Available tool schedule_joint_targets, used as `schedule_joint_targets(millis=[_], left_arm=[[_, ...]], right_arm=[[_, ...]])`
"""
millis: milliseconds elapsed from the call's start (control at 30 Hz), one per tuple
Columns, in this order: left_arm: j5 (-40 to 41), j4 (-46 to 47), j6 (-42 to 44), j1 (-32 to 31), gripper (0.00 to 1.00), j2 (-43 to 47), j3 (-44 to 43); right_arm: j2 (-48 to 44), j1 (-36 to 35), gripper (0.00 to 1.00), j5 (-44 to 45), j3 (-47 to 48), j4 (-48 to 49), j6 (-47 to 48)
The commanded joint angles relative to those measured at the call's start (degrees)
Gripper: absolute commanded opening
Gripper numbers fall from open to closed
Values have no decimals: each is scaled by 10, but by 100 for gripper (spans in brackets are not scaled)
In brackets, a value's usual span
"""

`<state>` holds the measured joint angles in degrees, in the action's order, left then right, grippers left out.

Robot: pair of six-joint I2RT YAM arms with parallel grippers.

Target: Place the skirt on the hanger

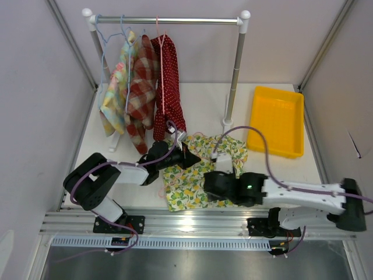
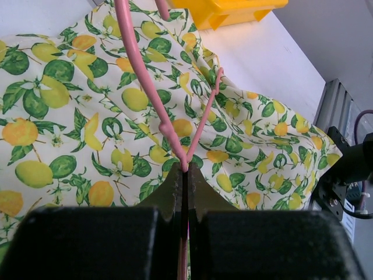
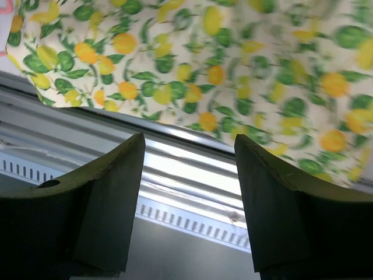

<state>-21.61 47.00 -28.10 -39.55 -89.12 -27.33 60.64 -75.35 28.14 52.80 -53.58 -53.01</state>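
Note:
The skirt [image 1: 198,169], white with a lemon and leaf print, lies crumpled on the table near the front edge. A thin pink wire hanger [image 2: 145,76] rests on top of it. My left gripper [image 1: 187,157] is shut on the hanger's wire, which runs between the closed fingertips in the left wrist view [image 2: 186,174]. My right gripper [image 1: 211,188] is open and empty. It hovers over the skirt's near hem [image 3: 233,58] and the metal rail at the table's front edge, its fingers [image 3: 111,175] wide apart.
A clothes rack [image 1: 169,20] stands at the back with several garments [image 1: 140,81] on hangers at its left end. Its right post [image 1: 236,70] rises behind the skirt. A yellow tray [image 1: 277,119] sits at the back right. Grey walls enclose the table.

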Motion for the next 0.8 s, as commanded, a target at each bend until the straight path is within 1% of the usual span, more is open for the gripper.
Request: schedule_joint_targets(millis=[0, 100, 167, 200, 333, 500, 667, 767], left_arm=[[-26, 0, 19, 7, 0, 16, -26], [-38, -3, 20, 7, 0, 10, -34], [-46, -6, 20, 6, 0, 6, -40], [-48, -5, 19, 7, 0, 4, -42], [-58, -12, 23, 6, 0, -3, -53], [-78, -15, 28, 8, 0, -25, -68], [-87, -13, 33, 10, 0, -40, -65], [-87, -9, 33, 10, 0, -43, -60]], right_arm=[[107, -44, 69, 37, 32, 143, 11], [171, -61, 70, 19, 53, 198, 26], [240, -78, 74, 30, 78, 236, 36], [240, -84, 74, 35, 85, 244, 40], [300, -109, 78, 48, 105, 287, 48], [358, -146, 80, 89, 123, 318, 39], [400, -151, 81, 121, 119, 348, 35], [423, -151, 80, 120, 118, 372, 41]])
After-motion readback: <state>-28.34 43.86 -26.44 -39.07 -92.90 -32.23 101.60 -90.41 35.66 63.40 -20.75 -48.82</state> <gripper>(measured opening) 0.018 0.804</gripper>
